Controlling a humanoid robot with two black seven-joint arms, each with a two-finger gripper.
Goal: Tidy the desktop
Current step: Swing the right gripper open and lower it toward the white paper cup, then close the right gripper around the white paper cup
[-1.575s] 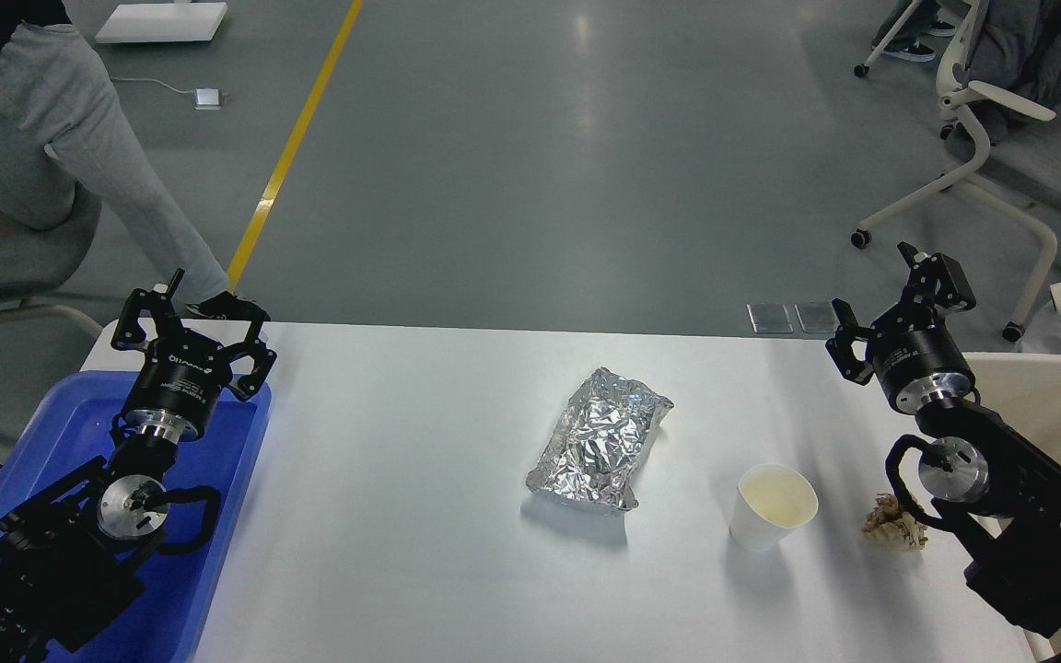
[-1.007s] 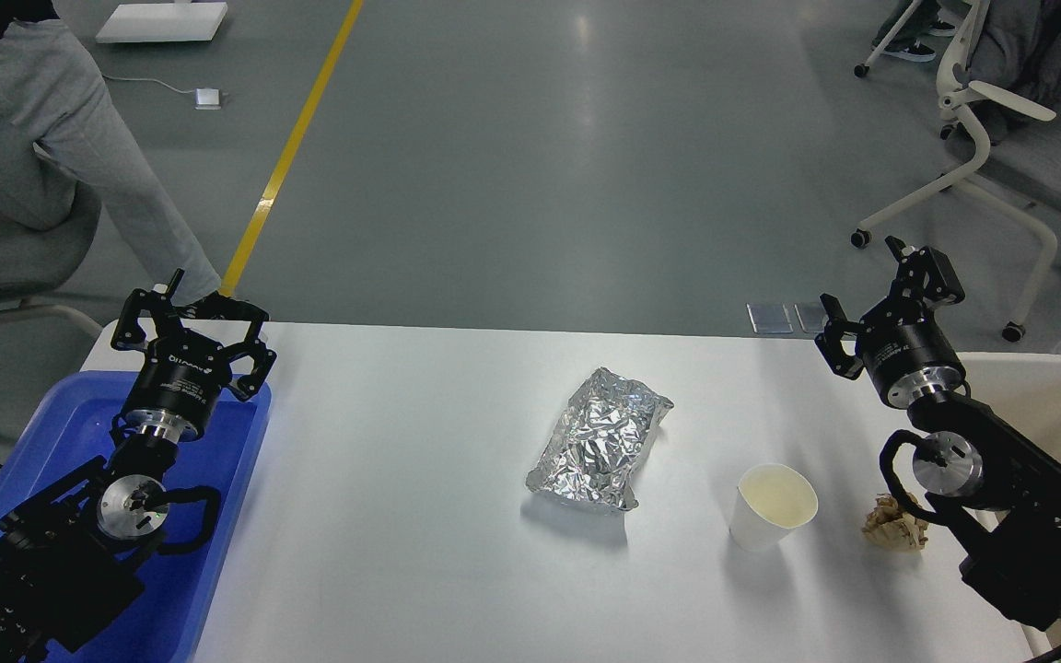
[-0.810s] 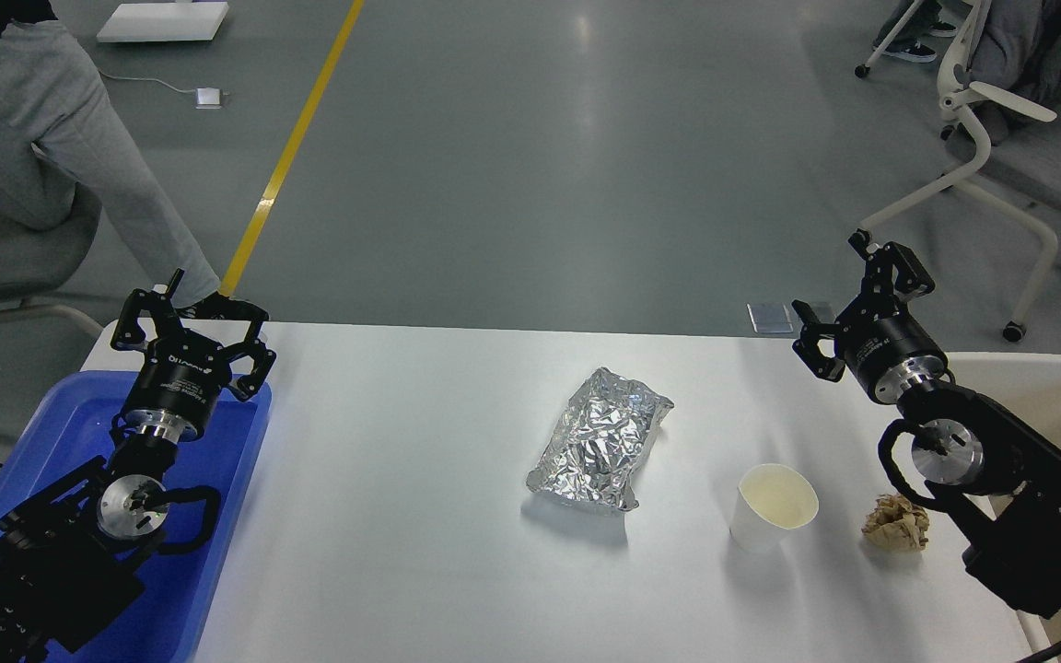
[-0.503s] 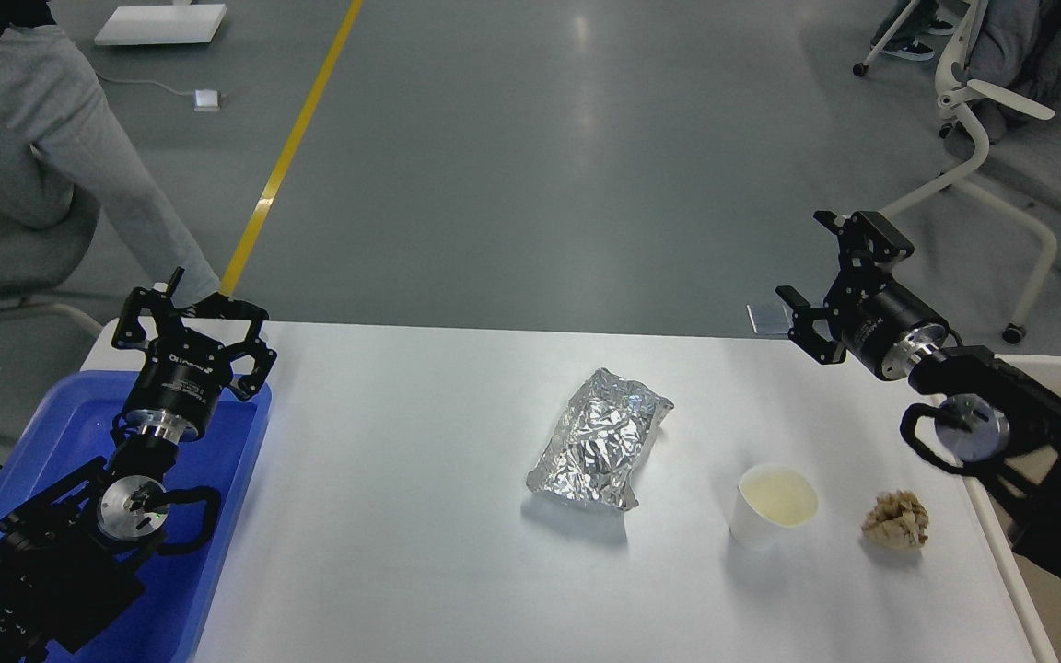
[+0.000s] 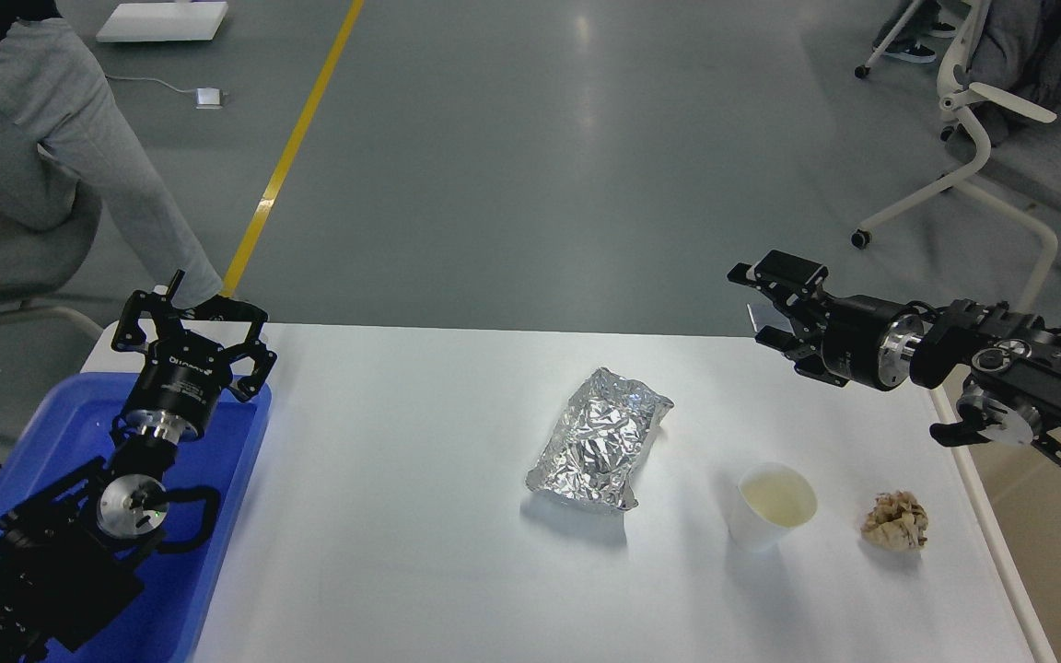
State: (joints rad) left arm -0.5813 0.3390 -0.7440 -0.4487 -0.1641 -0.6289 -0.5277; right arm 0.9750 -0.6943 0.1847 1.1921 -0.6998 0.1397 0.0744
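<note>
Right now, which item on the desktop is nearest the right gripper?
The paper cup, though the crumpled paper ball looks almost as close to the right gripper; the foil packet lies farther left.

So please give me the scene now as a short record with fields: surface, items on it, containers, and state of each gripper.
surface: white desktop
items on it: foil packet in the middle; paper cup upright to its right; crumpled brown paper further right
containers: blue tray at the left edge
left gripper: open, empty, above the tray's far end
right gripper: open, empty, pointing left over the far right corner
</note>
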